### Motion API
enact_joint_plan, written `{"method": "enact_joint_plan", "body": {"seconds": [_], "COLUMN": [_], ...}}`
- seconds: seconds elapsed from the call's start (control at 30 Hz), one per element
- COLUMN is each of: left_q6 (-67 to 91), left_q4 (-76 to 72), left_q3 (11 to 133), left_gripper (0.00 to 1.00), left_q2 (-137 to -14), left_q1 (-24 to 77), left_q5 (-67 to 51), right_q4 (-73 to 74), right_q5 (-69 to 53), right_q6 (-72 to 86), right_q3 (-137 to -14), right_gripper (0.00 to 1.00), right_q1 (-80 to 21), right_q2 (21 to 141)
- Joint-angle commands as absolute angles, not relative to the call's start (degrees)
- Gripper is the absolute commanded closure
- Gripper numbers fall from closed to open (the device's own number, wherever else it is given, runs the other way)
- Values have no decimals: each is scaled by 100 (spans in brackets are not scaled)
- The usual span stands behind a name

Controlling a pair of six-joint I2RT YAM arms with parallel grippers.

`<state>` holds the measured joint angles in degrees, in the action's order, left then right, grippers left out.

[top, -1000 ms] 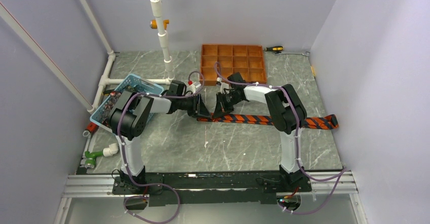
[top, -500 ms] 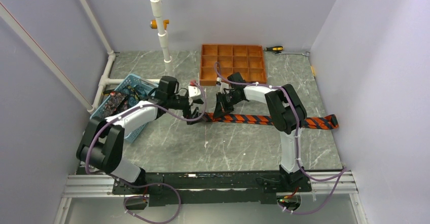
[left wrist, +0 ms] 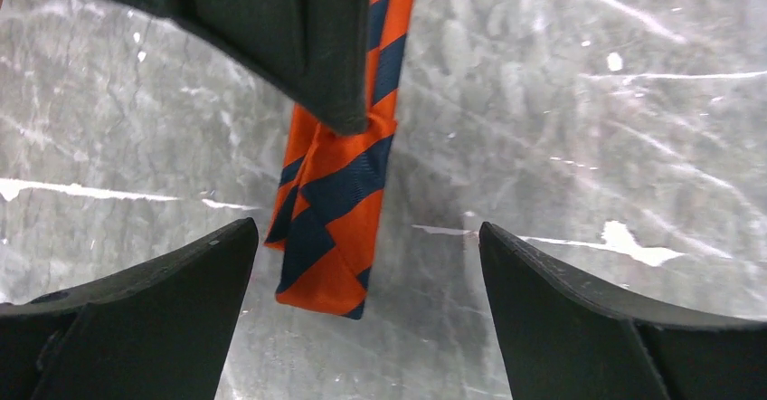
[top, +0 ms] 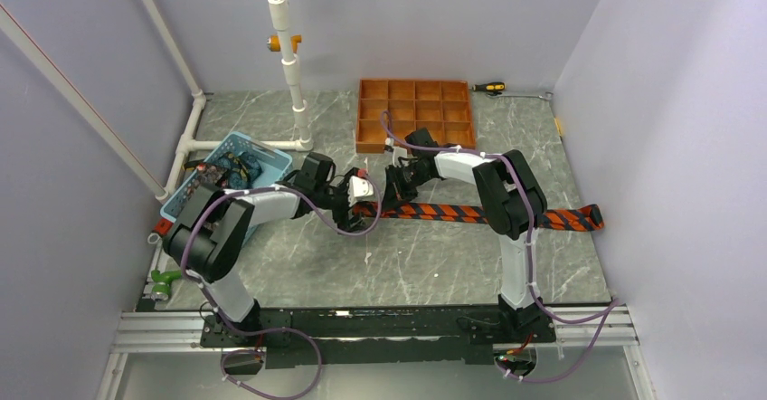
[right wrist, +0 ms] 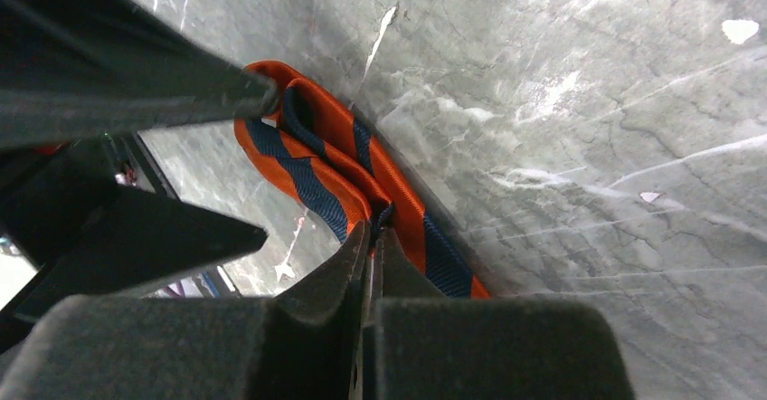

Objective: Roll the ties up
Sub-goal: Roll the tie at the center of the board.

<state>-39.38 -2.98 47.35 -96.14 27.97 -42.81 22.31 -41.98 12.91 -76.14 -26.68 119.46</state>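
Tie: diagonal orange and dark bands, end folded over.

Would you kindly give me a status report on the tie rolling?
Left end effector open, straddling folded end of striped tie. Right end effector shut on it at the fold. Not yet rolled. Nothing in the way.

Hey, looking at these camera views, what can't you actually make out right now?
Top view: a stretch of the striped tie is hidden under the right arm.
Top view: contents of the blue basket are too small to identify.
Left wrist view: the right gripper covers the tie where it pinches it.
Left wrist view: the tie runs off the top edge.
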Motion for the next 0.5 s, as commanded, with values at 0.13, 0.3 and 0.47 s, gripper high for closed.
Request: {"method": "enact_joint_plan", "body": {"seconds": [0.13, 0.3, 0.47], "left_q6": [-4068, -4535, -5032], "left_q4": [-592, 788, 1214], "left_q3": [5047, 6034, 6031], "left_gripper": [1, 3, 24], "left_q2": [-10089, -10732, -10726], "left_q1": [2690, 2893, 2966], "left_q5": [-4299, -4167, -4377], "right_q4": [2334, 2339, 2420], "right_q5": [-4315, -4379, -4474], "right_q6": [1177, 1188, 1182], "right_q3": [-7835, -7865, -7981], "right_gripper": [100, 100, 100], "right_q1": [-2654, -2654, -2646], "right_q2": [11939, 11866, 11853]}}
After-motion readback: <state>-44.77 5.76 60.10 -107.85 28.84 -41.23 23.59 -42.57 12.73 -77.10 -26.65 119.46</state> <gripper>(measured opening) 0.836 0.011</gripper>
